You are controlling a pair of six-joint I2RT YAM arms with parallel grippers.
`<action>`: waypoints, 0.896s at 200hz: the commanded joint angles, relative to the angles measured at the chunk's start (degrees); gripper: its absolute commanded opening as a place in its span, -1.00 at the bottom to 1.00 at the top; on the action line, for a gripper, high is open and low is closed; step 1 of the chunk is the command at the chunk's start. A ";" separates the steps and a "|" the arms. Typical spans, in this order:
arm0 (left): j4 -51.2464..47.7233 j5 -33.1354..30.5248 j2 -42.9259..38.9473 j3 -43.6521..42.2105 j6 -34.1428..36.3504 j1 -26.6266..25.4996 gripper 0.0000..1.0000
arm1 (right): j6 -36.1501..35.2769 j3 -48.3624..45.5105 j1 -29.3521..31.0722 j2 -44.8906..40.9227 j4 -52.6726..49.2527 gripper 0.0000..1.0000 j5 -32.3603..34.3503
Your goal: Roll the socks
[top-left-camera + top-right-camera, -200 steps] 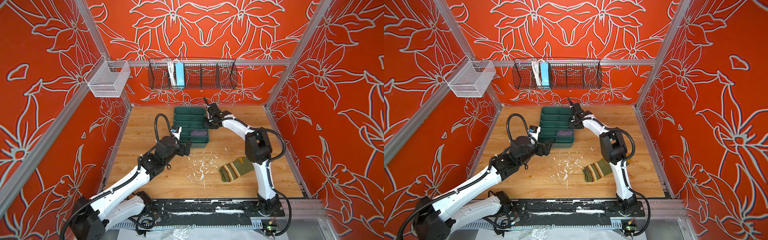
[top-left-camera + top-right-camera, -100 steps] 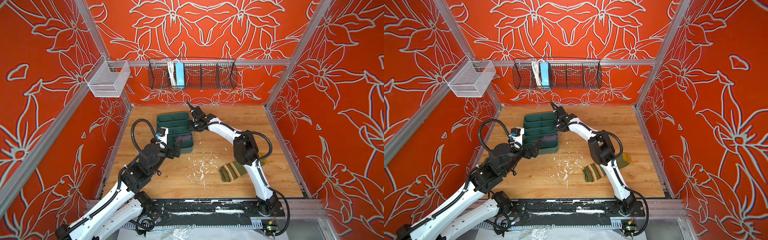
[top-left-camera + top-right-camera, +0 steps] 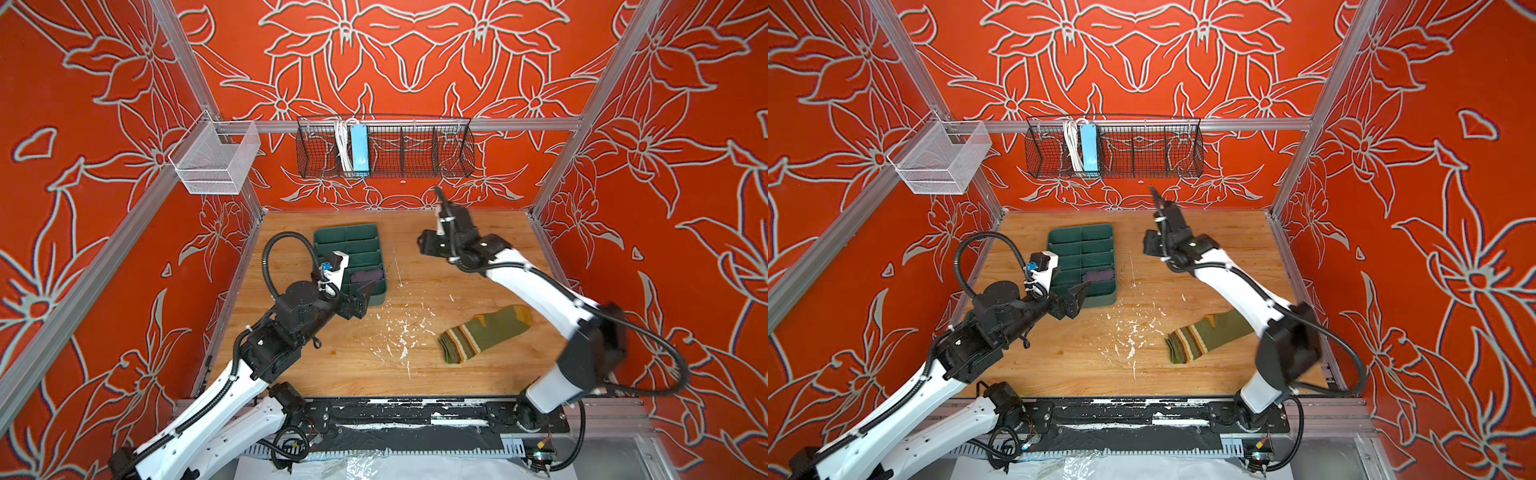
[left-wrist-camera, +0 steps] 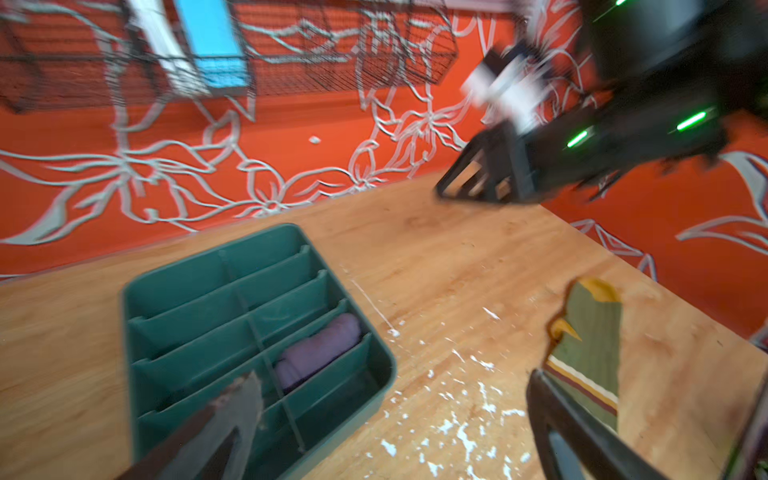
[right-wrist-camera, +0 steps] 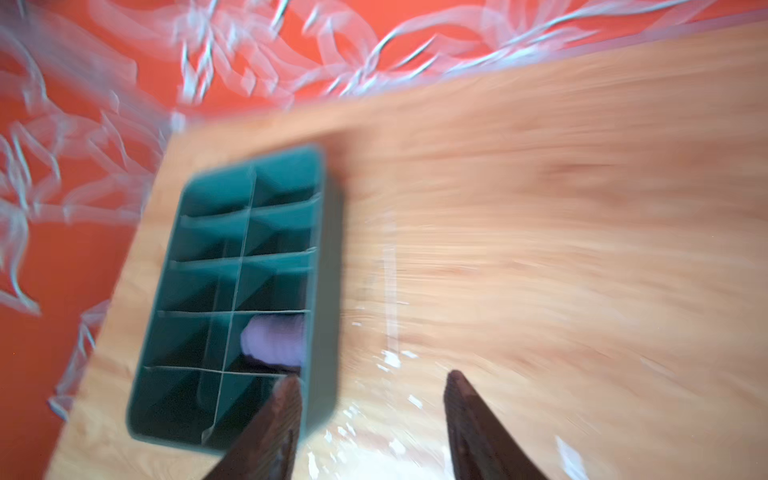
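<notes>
The purple sock (image 3: pixel 365 275) (image 3: pixel 1098 275) lies rolled up in a near compartment of the dark green tray (image 3: pixel 347 228) (image 3: pixel 1080 227). It also shows in the left wrist view (image 4: pixel 320 351) and the right wrist view (image 5: pixel 274 338). An olive sock (image 3: pixel 484 332) (image 3: pixel 1208 338) (image 4: pixel 586 349) lies flat on the wood at the right. My left gripper (image 3: pixel 365 297) (image 3: pixel 1080 291) (image 4: pixel 390 411) hangs open and empty at the tray's near end. The right gripper (image 3: pixel 423 245) (image 3: pixel 1148 245) (image 5: pixel 372 386) is open and empty, raised to the right of the tray.
A black wire basket (image 3: pixel 384 145) with a blue box hangs on the back wall, and a white mesh bin (image 3: pixel 214 160) on the left rail. White flecks (image 3: pixel 401 328) litter the middle of the wooden floor. Red walls close in three sides.
The tray slid left with the right gripper shut at its right side. That gripper then opened and pulled away to the right. My left arm drew back left with the tray.
</notes>
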 commanded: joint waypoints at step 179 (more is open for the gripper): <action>8.96 0.62 24.57 2.64 6.88 -17.08 0.95 | 8.05 -36.03 -22.23 -0.40 6.22 0.86 -10.41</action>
